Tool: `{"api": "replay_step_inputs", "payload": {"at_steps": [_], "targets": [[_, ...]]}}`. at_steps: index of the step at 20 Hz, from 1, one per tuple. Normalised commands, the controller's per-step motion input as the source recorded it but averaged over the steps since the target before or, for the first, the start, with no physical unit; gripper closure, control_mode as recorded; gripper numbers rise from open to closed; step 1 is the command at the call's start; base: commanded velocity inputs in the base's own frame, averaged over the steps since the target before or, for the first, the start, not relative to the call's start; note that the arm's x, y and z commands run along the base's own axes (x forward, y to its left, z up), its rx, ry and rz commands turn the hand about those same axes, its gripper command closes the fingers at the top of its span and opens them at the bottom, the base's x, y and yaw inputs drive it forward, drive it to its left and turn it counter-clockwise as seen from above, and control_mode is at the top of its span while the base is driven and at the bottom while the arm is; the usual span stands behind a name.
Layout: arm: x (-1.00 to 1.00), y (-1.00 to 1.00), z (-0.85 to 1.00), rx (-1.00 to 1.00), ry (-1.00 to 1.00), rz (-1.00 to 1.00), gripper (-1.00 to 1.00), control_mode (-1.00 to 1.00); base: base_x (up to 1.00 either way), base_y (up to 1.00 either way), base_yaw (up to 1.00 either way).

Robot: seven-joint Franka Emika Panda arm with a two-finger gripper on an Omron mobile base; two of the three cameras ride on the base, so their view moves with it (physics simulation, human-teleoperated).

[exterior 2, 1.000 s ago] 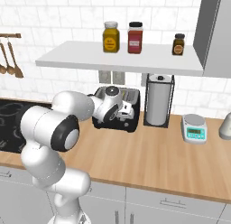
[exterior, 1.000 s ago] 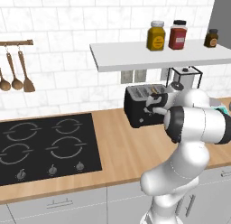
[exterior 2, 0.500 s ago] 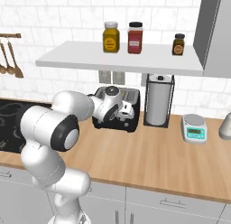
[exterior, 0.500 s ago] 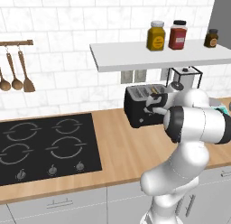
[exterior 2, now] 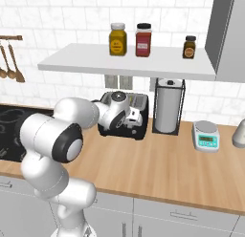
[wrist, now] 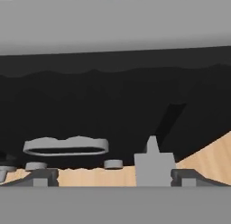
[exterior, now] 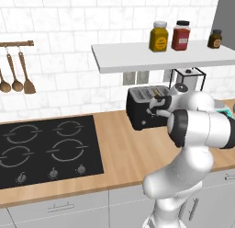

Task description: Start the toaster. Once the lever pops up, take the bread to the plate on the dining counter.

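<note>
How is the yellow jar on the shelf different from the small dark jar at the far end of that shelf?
The yellow jar is clearly bigger than the small dark jar. The yellow jar shows mustard-yellow contents under a pale lid, while the small dark jar is brown with a black lid. The yellow jar stands beside the red jar; the small dark jar stands apart, nearer the shelf's right end. Both stand upright on the white shelf.

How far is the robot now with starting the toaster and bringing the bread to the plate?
The toaster's lever is already down. In hand: the open gripper is right at the front of the small black boxy toaster, by its grey lever. Left: waiting for the pop-up, then carrying the tan bread slice, sitting in a slot, to the plate.
</note>
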Motion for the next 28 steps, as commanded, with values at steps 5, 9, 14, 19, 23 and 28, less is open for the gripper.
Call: {"api": "replay_step_inputs", "payload": {"at_steps": [5, 9, 14, 19, 23, 28], "targets": [[-0.03, 0.00, 0.00, 0.00, 0.00, 0.00, -1.00, -1.00, 0.00, 0.00, 0.00], [-0.29, 0.00, 0.09, 0.00, -0.13, 0.00, -1.00, -1.00, 0.00, 0.00, 0.00], [-0.50, 0.00, 0.32, 0.00, -0.30, 0.00, -1.00, -1.00, 0.00, 0.00, 0.00], [-0.03, 0.00, 0.49, 0.00, -0.12, 0.00, -1.00, -1.00, 0.00, 0.00, 0.00], [0.07, 0.00, 0.50, 0.00, -0.06, 0.00, -1.00, -1.00, 0.00, 0.00, 0.00], [0.25, 0.00, 0.41, 0.00, 0.00, 0.00, -1.00, -1.00, 0.00, 0.00, 0.00]]}}
